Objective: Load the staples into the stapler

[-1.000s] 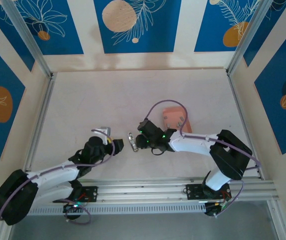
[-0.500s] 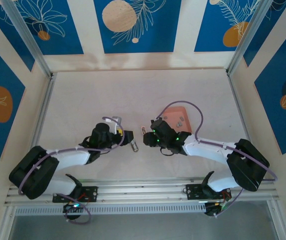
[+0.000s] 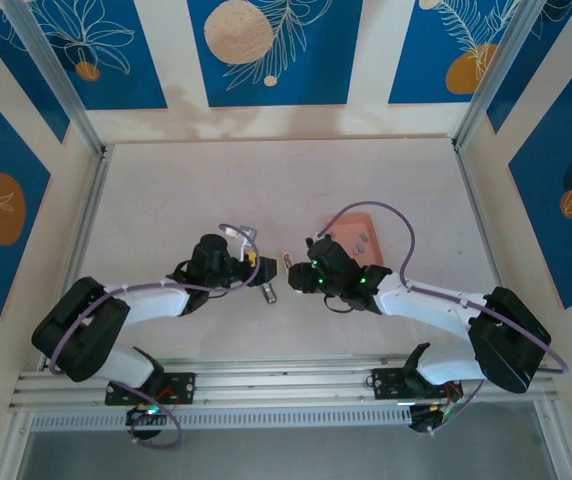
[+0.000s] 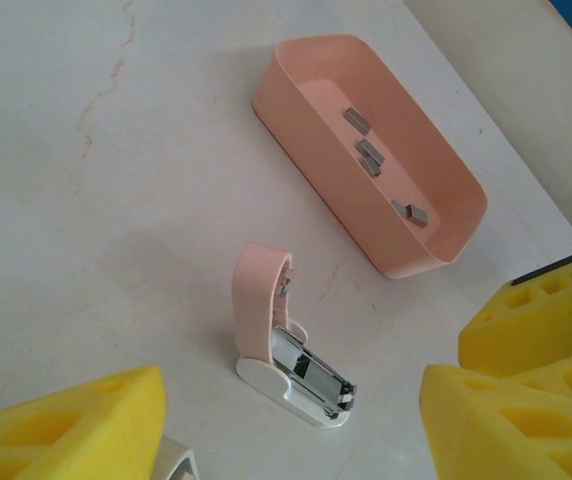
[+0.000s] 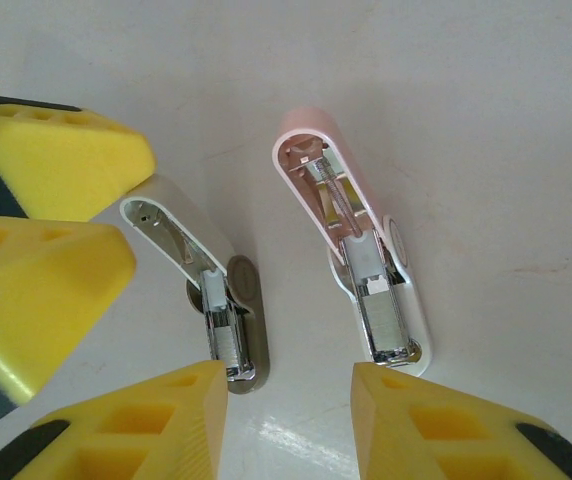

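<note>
White counter (image 3: 166, 200), walled by blue flowered panels (image 3: 266, 50), carries everything. Left claw (image 3: 256, 268) gapes wide, holding nothing, beside the grey stapler (image 5: 181, 235). Right claw (image 5: 291, 400) hangs partly open and empty over both staplers' near ends. Pink tray (image 4: 446, 245) sits near the pink stapler (image 4: 259, 300), whose lid stands up. Staples (image 4: 369, 155) lie loose in the tray.

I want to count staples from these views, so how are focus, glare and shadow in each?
Left wrist: staples in the pink tray sharp, the yellow fingers at the frame edge soft. Right wrist: pink stapler and grey stapler crisp, a glare streak on the table, a soft shadow beside the grey stapler. Top external: staples mere specks.
</note>
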Robot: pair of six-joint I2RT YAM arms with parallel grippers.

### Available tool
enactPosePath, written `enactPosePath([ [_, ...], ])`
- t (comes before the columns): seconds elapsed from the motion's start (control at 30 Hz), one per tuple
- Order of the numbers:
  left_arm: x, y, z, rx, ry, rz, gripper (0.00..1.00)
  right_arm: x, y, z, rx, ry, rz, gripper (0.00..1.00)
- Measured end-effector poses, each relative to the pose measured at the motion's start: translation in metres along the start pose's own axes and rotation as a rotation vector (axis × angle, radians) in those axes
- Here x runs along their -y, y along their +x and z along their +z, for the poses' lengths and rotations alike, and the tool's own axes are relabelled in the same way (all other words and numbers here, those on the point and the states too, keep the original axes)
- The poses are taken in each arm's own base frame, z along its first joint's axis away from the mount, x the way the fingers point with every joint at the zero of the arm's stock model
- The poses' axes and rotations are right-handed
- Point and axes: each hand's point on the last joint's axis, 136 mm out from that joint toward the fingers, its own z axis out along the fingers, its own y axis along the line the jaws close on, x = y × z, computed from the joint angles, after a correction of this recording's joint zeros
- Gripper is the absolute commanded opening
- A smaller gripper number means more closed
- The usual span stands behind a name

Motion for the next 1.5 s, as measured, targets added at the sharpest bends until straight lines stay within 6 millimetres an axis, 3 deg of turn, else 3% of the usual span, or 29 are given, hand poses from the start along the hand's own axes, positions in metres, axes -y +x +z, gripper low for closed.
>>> enactPosePath([
  [1.27, -0.018, -0.007, 0.004, -0.025, -0.118, 0.101, 0.70, 0.000, 0.008, -0.001, -0.006, 0.006, -0.015, 0.39],
  [1.5, -0.022, 0.007, 0.016, -0.086, -0.104, 0.089, 0.69, 0.000, 0.008, -0.001, -0.005, 0.005, -0.015, 0.39],
])
